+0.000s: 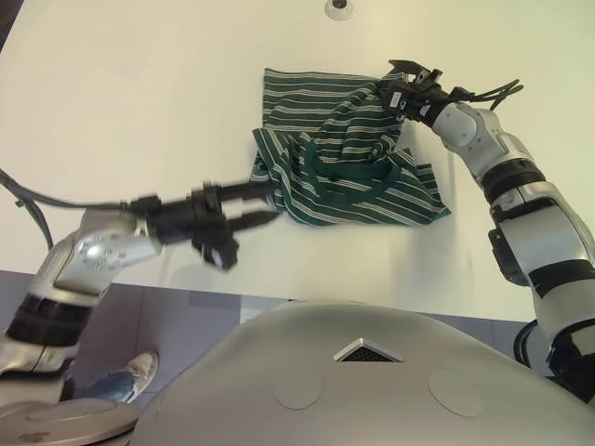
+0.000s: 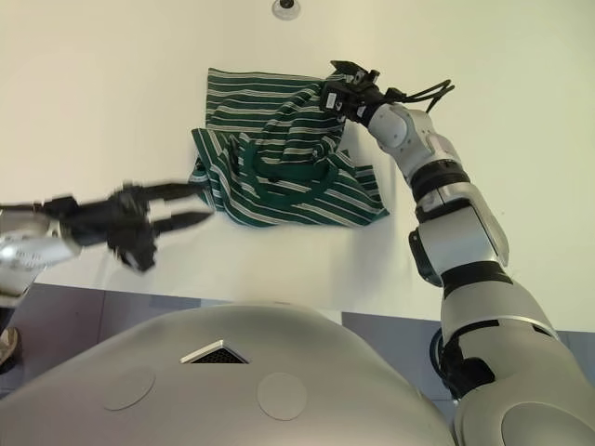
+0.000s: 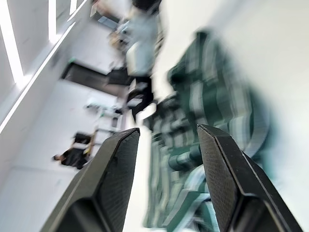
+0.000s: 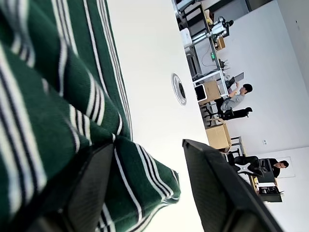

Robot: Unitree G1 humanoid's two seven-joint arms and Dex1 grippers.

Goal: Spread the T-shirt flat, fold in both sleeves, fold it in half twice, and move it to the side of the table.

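So, a green T-shirt (image 1: 339, 139) with white stripes is seen lying on the white table (image 1: 139, 93), toward the far middle, a bit to the right of centre. It is not spread flat: the cloth is bunched and folded over itself, and the plain dark green collar band (image 1: 349, 177) is turned up near the middle of the heap. One corner is stretched out toward the near right. A round cable hole (image 1: 339, 7) is set in the tabletop beyond the shirt, apart from it.

The left gripper (image 1: 268, 203) is held low over the table at the shirt's near left edge, fingers pointed at the cloth. Its fingers (image 3: 116, 183) are partly open, nothing is held between them, and the striped cloth is seen through the gap in the left wrist view. Whether a fingertip touches the hem cannot be told.

The right gripper (image 1: 404, 79) is placed at the shirt's far right corner, the arm stretched out across the table. In the right wrist view its fingers (image 4: 222, 193) are seen apart; striped cloth is draped against and partly over one finger, while bare tabletop shows between the cloth and the other finger. No grip on the cloth is seen there.

The two grippers are well apart, with the shirt between them.
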